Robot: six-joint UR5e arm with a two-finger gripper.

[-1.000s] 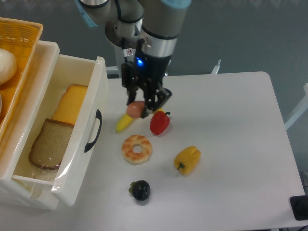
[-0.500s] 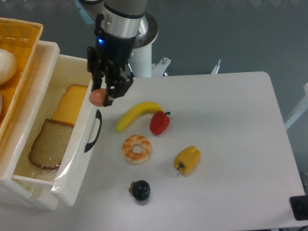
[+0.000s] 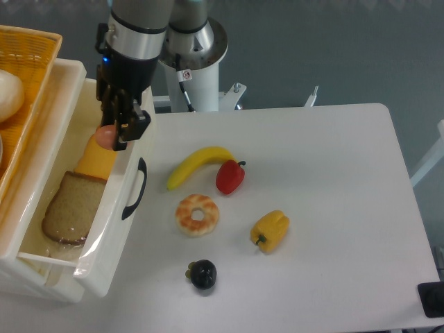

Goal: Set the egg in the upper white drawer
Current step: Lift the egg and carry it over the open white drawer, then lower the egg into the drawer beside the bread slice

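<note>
**Egg held over the open upper drawer**

While the gripper [image 3: 111, 135] hung above the right-hand part of the upper white drawer [image 3: 123, 187], its fingers were closed narrowly on the egg [image 3: 106, 135], which showed as a pinkish oval between them. The egg sat over the drawer's interior, just inside the front panel, above the orange cheese slice [image 3: 100, 154]. Whether it touched the cheese could not be told from this view. A bread slice [image 3: 66, 208] lay nearer the camera in the same drawer. The curved black handle [image 3: 135, 189] faced the table [image 3: 333, 208].

On the table, well apart from the gripper, were a banana [image 3: 195, 164] touching or just beside a red pepper [image 3: 229, 176], a donut [image 3: 197, 214], a yellow pepper [image 3: 270, 231] and a dark round fruit [image 3: 202, 274]. An orange woven basket [image 3: 28, 76] stood left of the drawer with a white lump [image 3: 10, 94] in it.
</note>
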